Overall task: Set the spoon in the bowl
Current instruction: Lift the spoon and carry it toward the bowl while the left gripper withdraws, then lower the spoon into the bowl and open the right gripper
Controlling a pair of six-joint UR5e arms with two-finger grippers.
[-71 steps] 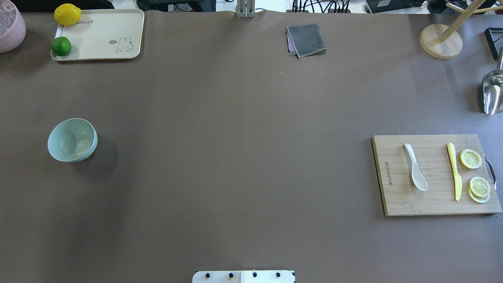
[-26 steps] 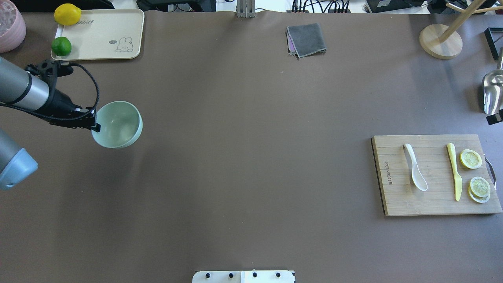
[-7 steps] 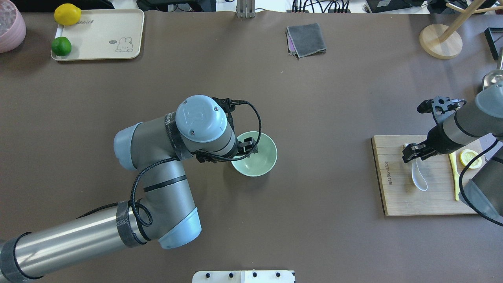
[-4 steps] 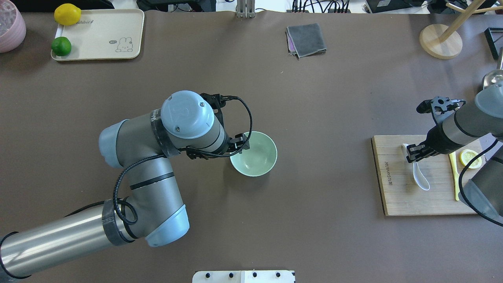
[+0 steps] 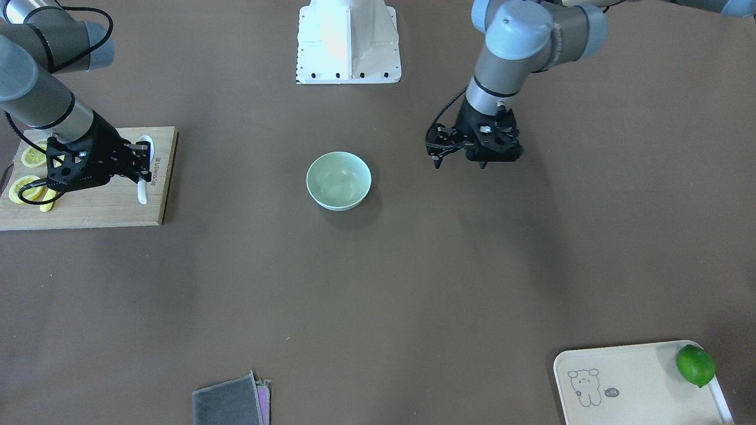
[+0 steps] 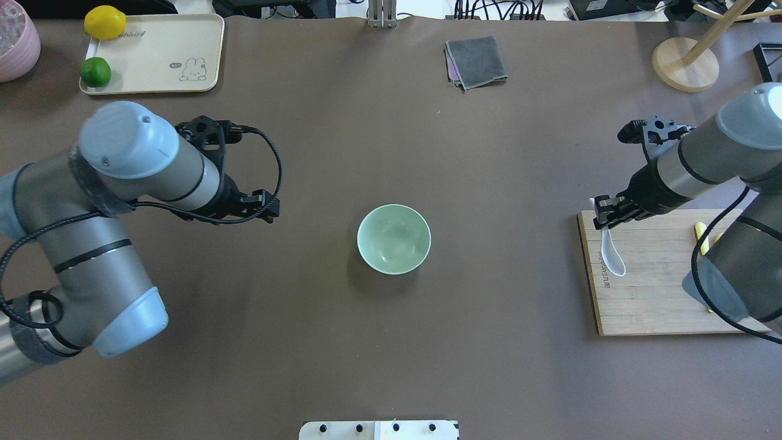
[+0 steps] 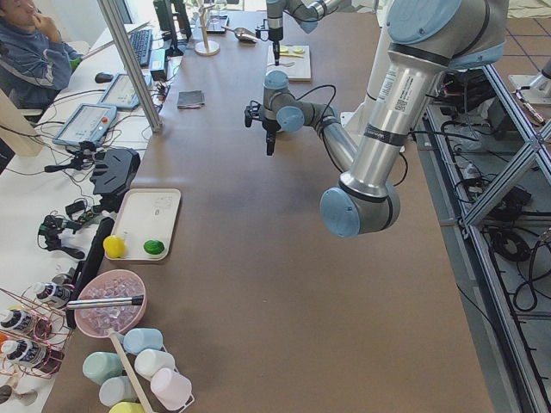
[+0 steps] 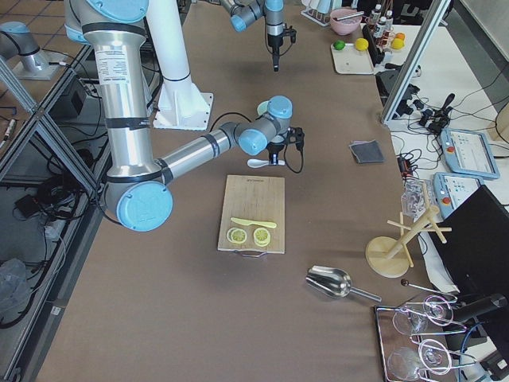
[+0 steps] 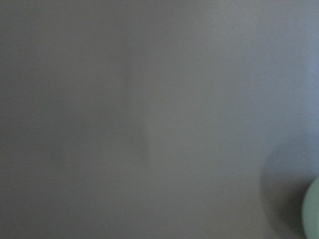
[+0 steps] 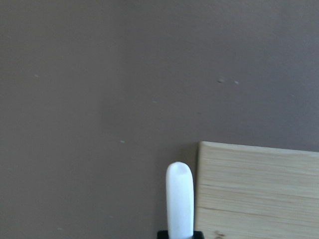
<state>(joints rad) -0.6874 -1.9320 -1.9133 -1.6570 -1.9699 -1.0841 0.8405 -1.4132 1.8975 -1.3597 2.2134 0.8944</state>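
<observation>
At the edge of the cutting board (image 6: 660, 293) that faces the middle of the table, the spoon (image 6: 612, 258) hangs from the right gripper (image 6: 603, 212). The jaws are clamped on its handle and the scoop points down and back toward the robot. The right wrist view shows the handle's rounded end sticking out past the jaws, over bare table (image 6: 391, 342) just beside the board's corner. From its shadow and the side view, the spoon looks lifted clear of the wood rather than resting on it, though how high is hard to say.

The bowl (image 6: 394, 238) sits upright and empty at the centre of the table, well apart from the spoon, with open table between them. The left gripper (image 5: 459, 162) hovers off to the bowl's other side, not touching it. Its fingers look spread and hold nothing.

A yellow knife (image 6: 701, 235) and lemon slices (image 5: 34, 156) lie on the board behind the right arm.

As I judge it, the pick-up is done and the bowl stands ready. What is left is the carry across to the bowl, lowering the scoop inside the rim, and letting go.
</observation>
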